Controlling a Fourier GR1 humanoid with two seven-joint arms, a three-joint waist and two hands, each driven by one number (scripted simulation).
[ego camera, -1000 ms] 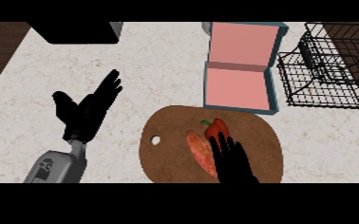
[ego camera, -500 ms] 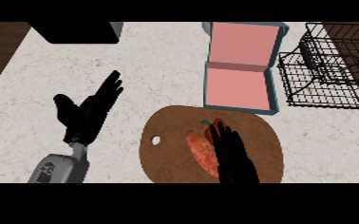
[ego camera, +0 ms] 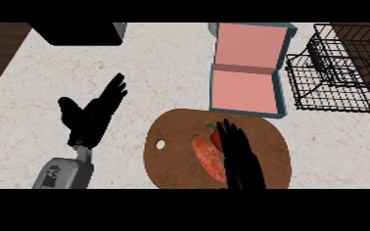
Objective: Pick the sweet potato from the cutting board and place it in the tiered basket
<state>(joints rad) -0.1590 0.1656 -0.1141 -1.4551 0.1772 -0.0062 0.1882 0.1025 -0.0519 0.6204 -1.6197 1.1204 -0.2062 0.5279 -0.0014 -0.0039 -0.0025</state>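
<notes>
Right hand (ego camera: 239, 154), black, fingers stretched straight and not curled round anything, lies over the round brown wooden cutting board (ego camera: 173, 164). It hides the right flank of the long orange sweet potato (ego camera: 205, 157) on the board; contact likely, not certain. Small red vegetable (ego camera: 215, 136) half hidden at the fingertips. Black wire tiered basket (ego camera: 329, 78) is cut off at the right edge. Left hand (ego camera: 90, 117) rests at the left, fingers spread.

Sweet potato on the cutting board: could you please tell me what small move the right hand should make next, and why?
Probably curl the right hand round the sweet potato: its fingers are straight, lying just right of it above the cutting board, so nothing is held yet for carrying to the tiered basket.
</notes>
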